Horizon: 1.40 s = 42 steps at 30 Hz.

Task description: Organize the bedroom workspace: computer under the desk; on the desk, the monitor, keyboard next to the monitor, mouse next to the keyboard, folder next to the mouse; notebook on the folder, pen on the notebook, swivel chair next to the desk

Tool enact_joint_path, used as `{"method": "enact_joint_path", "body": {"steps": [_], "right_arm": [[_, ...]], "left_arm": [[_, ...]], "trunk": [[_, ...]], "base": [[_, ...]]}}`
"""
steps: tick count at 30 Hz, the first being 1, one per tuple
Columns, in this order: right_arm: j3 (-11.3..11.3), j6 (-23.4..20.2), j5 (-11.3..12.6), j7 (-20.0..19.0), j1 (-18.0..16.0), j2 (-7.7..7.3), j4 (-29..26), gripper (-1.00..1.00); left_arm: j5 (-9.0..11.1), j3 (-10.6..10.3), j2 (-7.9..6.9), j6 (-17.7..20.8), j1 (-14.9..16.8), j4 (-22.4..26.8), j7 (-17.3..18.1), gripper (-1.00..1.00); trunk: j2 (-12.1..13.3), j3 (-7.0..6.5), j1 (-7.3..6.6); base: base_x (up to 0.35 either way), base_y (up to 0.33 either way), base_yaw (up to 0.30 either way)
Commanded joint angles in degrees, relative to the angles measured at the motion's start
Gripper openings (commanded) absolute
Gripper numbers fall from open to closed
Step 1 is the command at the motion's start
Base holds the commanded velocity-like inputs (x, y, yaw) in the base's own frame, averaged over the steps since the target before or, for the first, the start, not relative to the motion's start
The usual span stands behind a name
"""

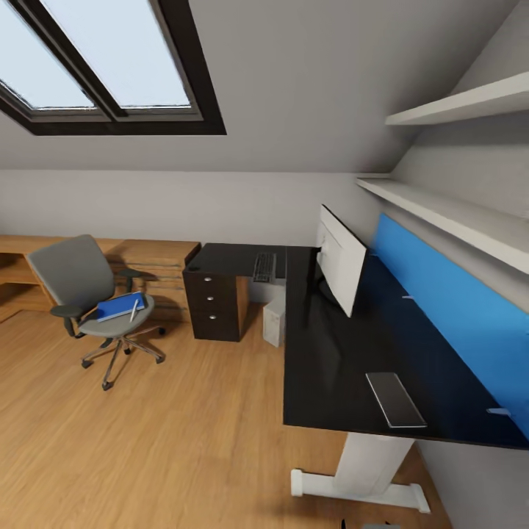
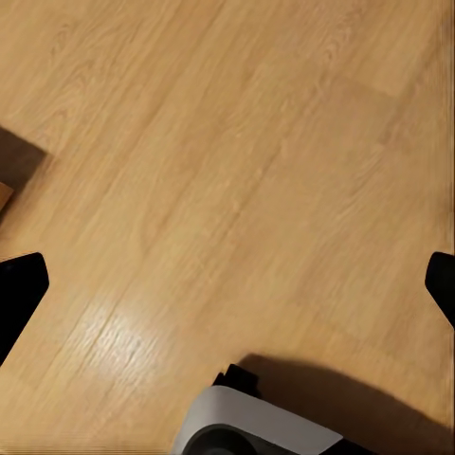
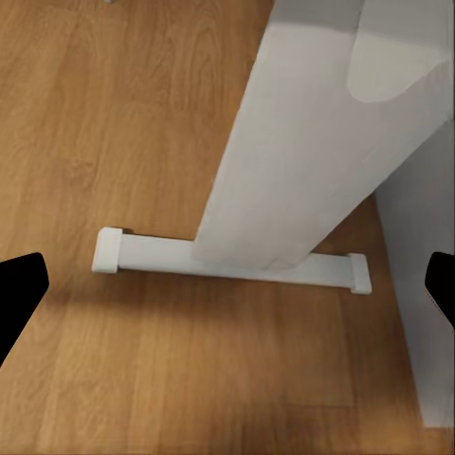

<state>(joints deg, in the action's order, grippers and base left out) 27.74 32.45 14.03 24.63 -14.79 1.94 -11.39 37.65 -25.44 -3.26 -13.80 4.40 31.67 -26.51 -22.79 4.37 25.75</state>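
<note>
Resting at frame left on the swivel chair point(image 1: 92, 294), the thin, stiff-looking blue folder point(image 1: 120, 306) probably wants an edge grip; both grippers' fingers point(image 2: 21, 289) point(image 3: 19, 294) spread wide, empty.

Desk point(image 1: 323, 360) with monitor point(image 1: 342, 258), keyboard point(image 1: 264, 267), notebook point(image 1: 395, 399)

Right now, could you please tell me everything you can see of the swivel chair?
The swivel chair stands upright on the wooden floor, away from the desk, in front of a light wooden unit along the wall. It has a tall grey upholstered back, a grey seat, black armrests and a chrome star base with wheels. On the seat lies the blue folder, with the thin white pen on top of it. Nothing else touches the chair.
</note>
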Motion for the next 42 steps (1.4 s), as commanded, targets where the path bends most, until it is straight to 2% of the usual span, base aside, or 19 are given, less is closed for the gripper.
{"method": "enact_joint_path", "body": {"steps": [1,6,14,17,19,21,26,29,31,32,34,36,37,38,39,40,41,42], "right_arm": [[0.52,0.17,0.46,0.24,-0.06,-0.01,0.04,1.0],[0.55,0.12,0.46,0.24,-0.06,-0.01,0.02,1.0],[0.6,0.54,0.4,0.32,-0.06,0.16,-0.61,1.0],[0.36,0.87,0.33,0.56,-0.06,-0.1,-4.03,1.0],[-0.48,1.76,0.31,0.88,-0.06,-0.85,-8.61,1.0],[-2.18,3.34,0.34,1.33,-0.06,-2.22,-13.59,1.0],[-5.24,4.91,0.36,1.69,-0.06,-4.3,-22.09,1.0],[-7.95,3.69,0.32,1.76,-0.06,-5.32,-26.49,1.0],[-10.52,0.95,0.31,1.7,-0.12,-6.01,-29.42,1.0],[-13.91,-4.23,0.27,1.56,-0.25,-6.66,-33.68,1.0],[-16.3,-8.97,0.26,1.5,-0.47,-7.0,-36.66,1.0],[-20.15,-17.25,0.26,1.41,-2.57,-7.43,-39.16,1.0],[-21.0,-18.95,0.25,1.41,-3.56,-7.49,-39.32,1.0],[-23.84,-24.27,0.23,1.36,-7.43,-7.61,-38.82,1.0],[-24.86,-25.96,0.25,1.3,-8.85,-7.64,-38.2,1.0],[-26.92,-28.79,0.3,1.07,-11.67,-7.68,-36.31,1.0],[-27.89,-29.84,0.32,0.89,-13.06,-7.69,-35.08,1.0],[-30.8,-32.24,0.38,-0.16,-18.59,-7.72,-28.63,1.0]], "left_arm": [[0.58,-0.47,-0.08,-0.33,0.07,0.06,-0.39,1.0],[0.58,-0.48,-0.08,-0.33,0.07,0.06,-0.39,1.0],[0.59,-0.34,-0.13,-0.42,0.07,0.05,-0.42,1.0],[0.58,-0.32,-0.09,-0.43,0.06,0.05,-0.4,1.0],[0.58,-0.3,-0.08,-0.43,0.05,0.05,-0.39,1.0],[0.58,-0.31,-0.08,-0.43,0.06,0.02,-0.39,1.0],[0.58,-0.33,-0.04,-0.43,0.07,0.04,-0.39,1.0],[0.55,-0.48,0.02,-0.43,0.06,0.05,-0.39,1.0],[0.38,-0.59,0.08,-0.53,0.06,0.06,-0.41,1.0],[0.1,-0.74,0.14,-1.27,0.04,0.26,-0.5,1.0],[-0.01,-0.79,0.12,-1.75,0.02,1.0,-0.55,1.0],[-0.09,-0.77,0.11,-1.91,0.08,3.78,-0.72,1.0],[-0.09,-0.77,0.1,-1.86,0.12,4.72,-0.72,1.0],[-0.11,-0.76,0.1,-1.16,0.26,8.75,-0.9,1.0],[-0.11,-0.76,0.1,-0.55,0.35,10.49,-1.1,1.0],[-0.12,-0.73,0.05,1.64,0.52,14.47,-1.87,1.0],[-0.12,-0.72,0.03,3.26,0.63,16.77,-2.5,1.0],[-0.08,-0.6,-0.04,12.82,0.89,27.1,-6.94,1.0]], "trunk": [[-0.13,0.13,0.04],[-0.13,0.13,0.04],[-0.13,0.13,0.04],[-0.13,0.13,0.04],[-0.13,0.13,0.04],[-0.13,0.13,0.04],[-0.13,0.13,0.04],[-0.13,0.13,0.04],[-0.13,0.13,0.04],[-0.13,0.13,0.04],[-0.13,0.13,0.04],[-0.13,0.13,0.04],[-0.13,0.13,0.04],[-0.13,0.13,0.04],[-0.13,0.13,0.04],[-0.13,0.13,0.04],[-0.13,0.13,0.04],[-0.13,0.13,0.04]], "base": [[0.0,-0.347,0.0],[0.0,-0.277,0.0],[0.0,-0.028,0.0],[0.0,-0.003,0.0],[0.0,-0.001,0.0],[0.0,0.0,0.0],[0.0,0.0,0.0],[0.0,0.0,0.0],[0.0,0.0,0.0],[0.0,0.0,0.0],[0.0,0.0,0.0],[0.0,0.0,0.0],[0.0,0.0,0.0],[0.0,0.0,0.0],[0.0,0.0,0.0],[0.0,0.0,0.0],[0.0,0.0,0.0],[0.0,0.0,0.0]]}}
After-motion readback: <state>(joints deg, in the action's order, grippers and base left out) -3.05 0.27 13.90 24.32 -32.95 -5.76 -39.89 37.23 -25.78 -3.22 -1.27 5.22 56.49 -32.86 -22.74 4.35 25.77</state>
